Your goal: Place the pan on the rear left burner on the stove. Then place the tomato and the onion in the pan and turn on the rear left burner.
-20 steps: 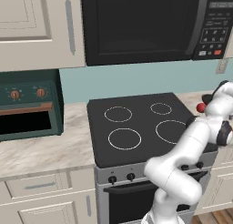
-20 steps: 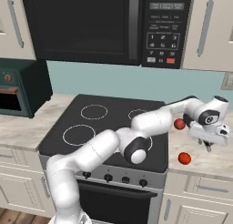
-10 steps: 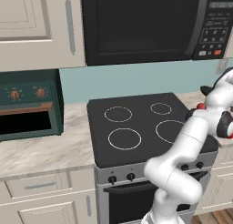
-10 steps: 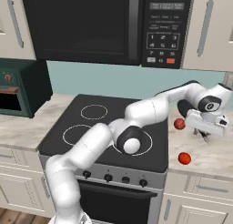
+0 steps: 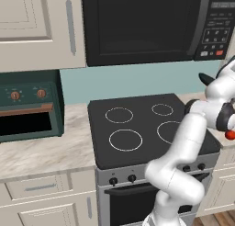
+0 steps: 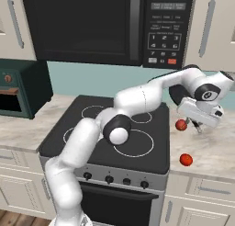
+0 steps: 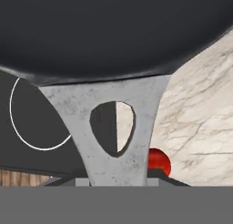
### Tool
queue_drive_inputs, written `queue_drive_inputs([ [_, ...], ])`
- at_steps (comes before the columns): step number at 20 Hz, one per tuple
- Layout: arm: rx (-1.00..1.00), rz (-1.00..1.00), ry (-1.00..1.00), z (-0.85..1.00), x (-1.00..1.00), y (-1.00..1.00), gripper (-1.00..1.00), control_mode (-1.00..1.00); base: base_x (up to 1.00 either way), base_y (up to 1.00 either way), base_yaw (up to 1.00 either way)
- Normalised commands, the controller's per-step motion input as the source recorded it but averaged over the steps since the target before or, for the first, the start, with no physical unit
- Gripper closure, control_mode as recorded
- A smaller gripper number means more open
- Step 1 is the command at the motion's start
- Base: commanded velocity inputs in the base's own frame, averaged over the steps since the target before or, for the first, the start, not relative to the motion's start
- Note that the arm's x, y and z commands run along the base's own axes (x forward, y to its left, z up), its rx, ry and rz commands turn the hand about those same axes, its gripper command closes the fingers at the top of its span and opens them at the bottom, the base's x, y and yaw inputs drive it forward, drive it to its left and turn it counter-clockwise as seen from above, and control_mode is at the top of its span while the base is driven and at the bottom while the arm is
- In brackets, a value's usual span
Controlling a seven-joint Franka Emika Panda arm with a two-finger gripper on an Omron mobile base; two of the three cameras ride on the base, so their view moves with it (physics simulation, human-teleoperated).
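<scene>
Gripping the pan (image 7: pixel 113 32) by its handle, fingers (image 6: pixel 198 125) over the countertop (image 6: pixel 215 147), right of the stove (image 6: pixel 92 142) edge, tomato (image 6: pixel 186 159) nearby.

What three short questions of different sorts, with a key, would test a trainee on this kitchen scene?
1. True or false: the pan already sits on the rear left burner.
2. What does the gripper grasp? A) a stove knob B) the pan's handle C) the microwave door
3. How many white rings mark the stove?

Key: 1 false, it is lifted over the right counter; 2 B; 3 four.
</scene>
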Motion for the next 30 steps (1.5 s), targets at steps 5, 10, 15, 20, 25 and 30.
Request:
queue_drive_inputs([
  [5, -0.01, 0.06, -0.13, 0.17, -0.27, 0.90, 1.00, -1.00, 0.00, 0.00, 0.00],
  [10, -0.05, 0.06, -0.08, 0.00, -0.24, 1.00, 1.00, -1.00, 0.00, 0.00, 0.00],
  [15, -0.08, 0.05, -0.08, 0.00, -0.19, 0.98, 1.00, -1.00, 0.00, 0.00, 0.00],
  [20, -0.10, 0.07, -0.06, 0.00, -0.01, 0.83, 1.00, -1.00, 0.00, 0.00, 0.00],
  [25, -0.08, 0.13, 0.00, 0.00, 0.01, 0.49, 1.00, -1.00, 0.00, 0.00, 0.00],
  [30, -0.11, 0.16, 0.00, 0.00, 0.11, 0.52, 1.00, -1.00, 0.00, 0.00, 0.00],
])
